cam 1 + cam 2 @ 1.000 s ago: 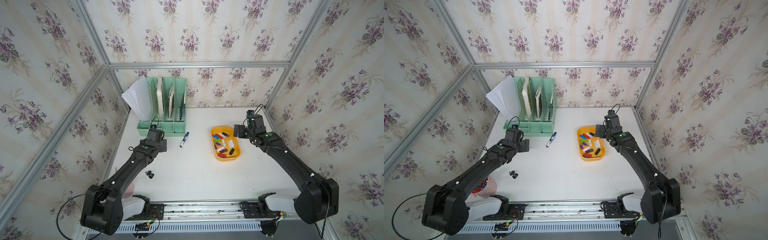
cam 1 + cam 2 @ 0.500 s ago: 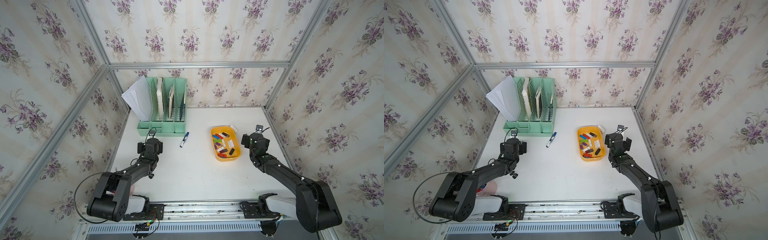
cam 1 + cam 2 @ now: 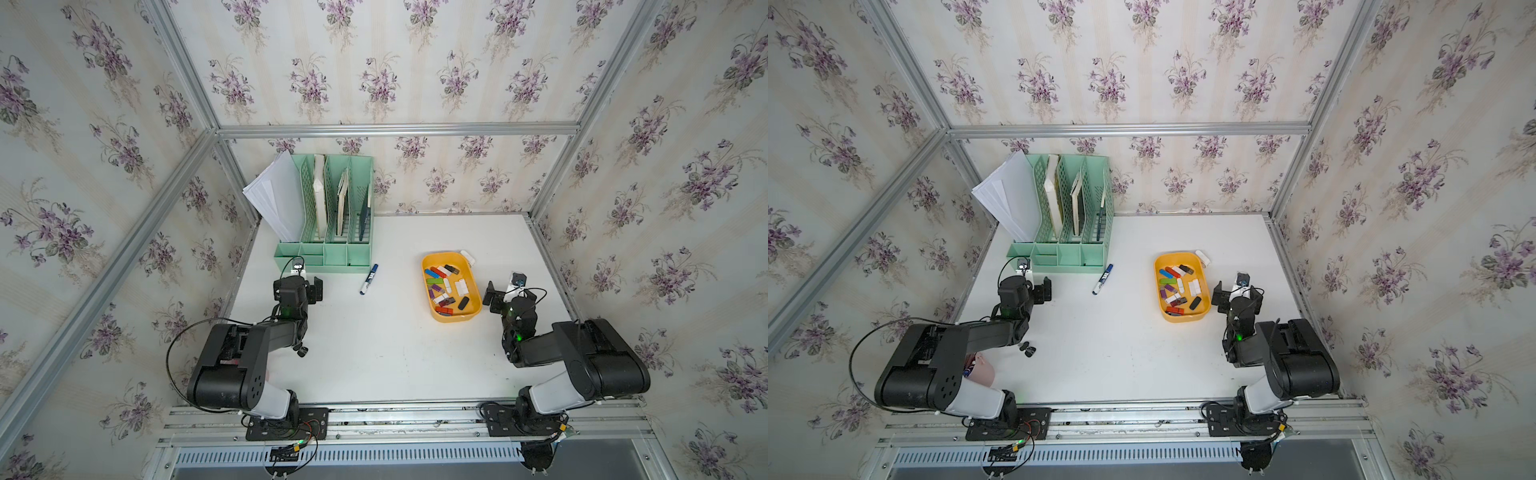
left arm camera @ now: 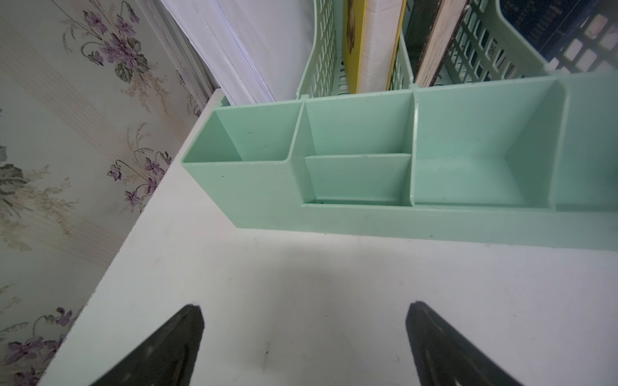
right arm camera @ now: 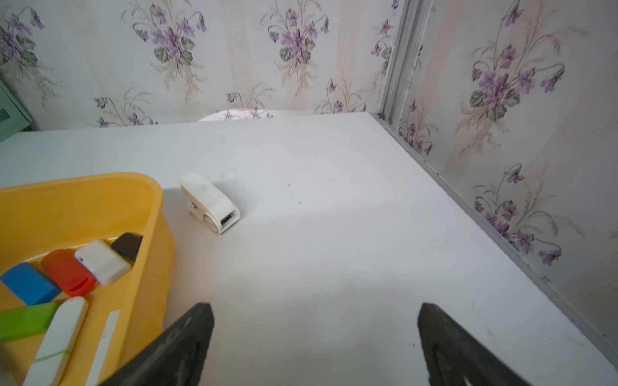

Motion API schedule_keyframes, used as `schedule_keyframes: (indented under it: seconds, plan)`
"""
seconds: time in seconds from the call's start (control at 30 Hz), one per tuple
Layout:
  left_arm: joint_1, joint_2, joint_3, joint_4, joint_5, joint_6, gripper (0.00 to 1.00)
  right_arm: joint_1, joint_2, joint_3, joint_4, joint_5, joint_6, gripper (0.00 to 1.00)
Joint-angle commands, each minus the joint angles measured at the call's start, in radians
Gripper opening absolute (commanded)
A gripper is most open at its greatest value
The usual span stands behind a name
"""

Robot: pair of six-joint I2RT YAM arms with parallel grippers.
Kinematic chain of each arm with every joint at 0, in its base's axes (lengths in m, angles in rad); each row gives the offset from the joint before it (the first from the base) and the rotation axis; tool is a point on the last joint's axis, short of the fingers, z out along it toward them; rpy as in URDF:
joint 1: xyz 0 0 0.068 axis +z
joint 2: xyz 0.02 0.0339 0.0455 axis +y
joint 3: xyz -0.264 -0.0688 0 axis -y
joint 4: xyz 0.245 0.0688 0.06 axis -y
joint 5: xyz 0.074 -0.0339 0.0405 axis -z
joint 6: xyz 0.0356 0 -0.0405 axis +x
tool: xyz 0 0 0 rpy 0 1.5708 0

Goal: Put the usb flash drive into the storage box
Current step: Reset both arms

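While hovering right of storage box (image 5: pixel 100 182), aims spread, empty right fingers (image 5: pixel 174 351) at stray usb flash drive (image 5: pixel 209 200); holds left fingers (image 4: pixel 160 351) spread, idle.

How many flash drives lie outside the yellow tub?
1: a white plastic flash drive beside the far corner of the shallow yellow-orange plastic tub. The small black bits by the left arm are unidentifiable.

Pink cup (image 3: pixel 984 370) half behind the left arm (image 3: pixel 967 336); storage box (image 5: pixel 153 254) cropped in the right wrist view.
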Motion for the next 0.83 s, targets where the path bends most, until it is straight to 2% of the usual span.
schedule_keyframes:
  seconds: [0.0,0.8]
  plan:
    - [0.003,-0.003,-0.004,0.025,-0.030,-0.030,0.99,-0.004,-0.003,0.020,0.095,0.024,0.017,1.00]
    - [-0.001,-0.003,-0.003,0.024,-0.037,-0.028,0.99,-0.005,0.000,0.018,0.099,0.027,0.021,1.00]
